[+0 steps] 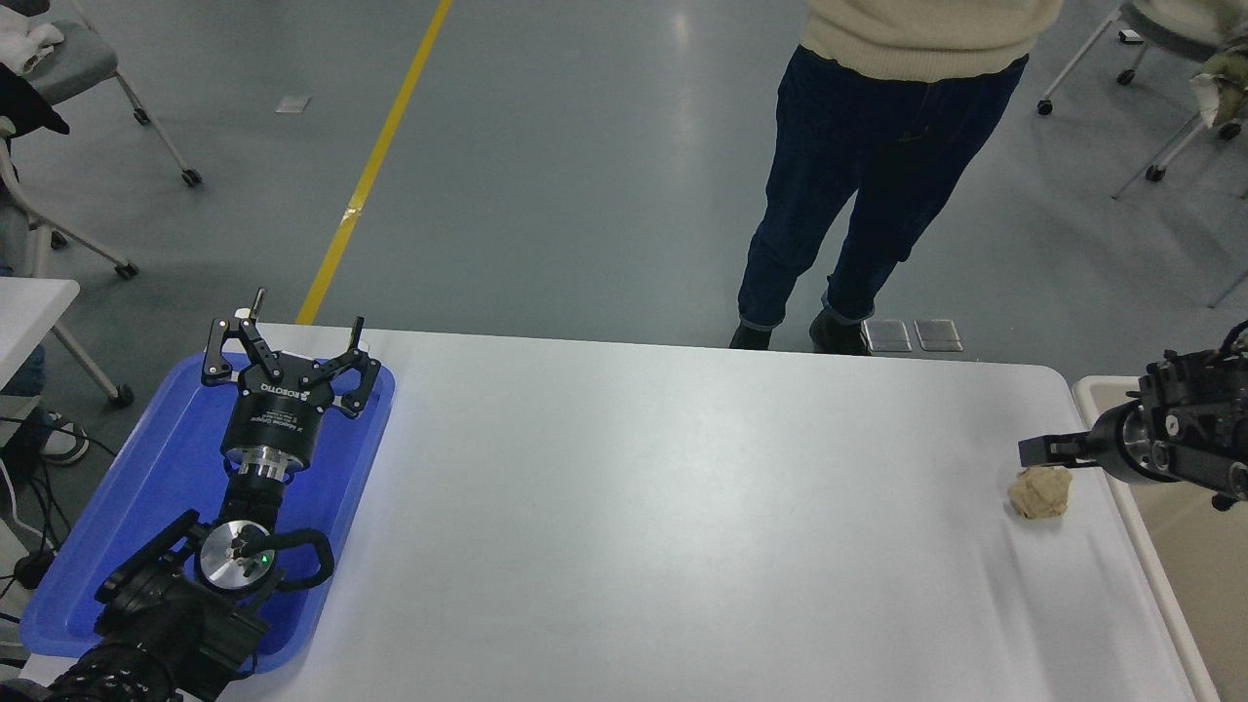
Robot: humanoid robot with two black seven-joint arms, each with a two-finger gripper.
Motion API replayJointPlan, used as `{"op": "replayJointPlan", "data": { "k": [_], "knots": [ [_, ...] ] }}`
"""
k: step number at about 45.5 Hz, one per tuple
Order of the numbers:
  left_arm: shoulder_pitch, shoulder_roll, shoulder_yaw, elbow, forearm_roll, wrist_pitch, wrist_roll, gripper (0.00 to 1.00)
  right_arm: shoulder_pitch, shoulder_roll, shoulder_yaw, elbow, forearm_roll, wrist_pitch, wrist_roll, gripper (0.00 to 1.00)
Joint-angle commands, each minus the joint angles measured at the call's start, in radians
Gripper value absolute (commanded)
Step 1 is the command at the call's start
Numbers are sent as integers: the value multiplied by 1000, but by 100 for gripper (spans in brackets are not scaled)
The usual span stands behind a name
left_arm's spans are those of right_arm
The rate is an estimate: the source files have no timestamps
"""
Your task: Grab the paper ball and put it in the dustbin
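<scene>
Here the paper ball [1039, 492] lies just under the right hand [1045, 450].

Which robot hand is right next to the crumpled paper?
The right gripper, at the table's right edge, just above the paper ball. The left gripper hangs open over the blue tray, far away.

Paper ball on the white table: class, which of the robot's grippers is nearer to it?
Right. The right gripper hangs just above the paper ball at the table's right edge; the left gripper sits far off over the blue tray.
</scene>
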Motion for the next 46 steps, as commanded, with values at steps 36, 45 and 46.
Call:
{"op": "replayJointPlan", "data": {
  "k": [36,45,46],
  "knots": [
    [-1,0,0,0,-1,0,-1,100,-225,109,143,-183,-23,-109,-1,98],
    [-1,0,0,0,0,0,-1,100,-240,118,177,-183,-23,-112,-6,87],
    [1,0,0,0,-1,0,-1,100,-242,118,177,-183,-23,-112,-8,83]
  ]
}}
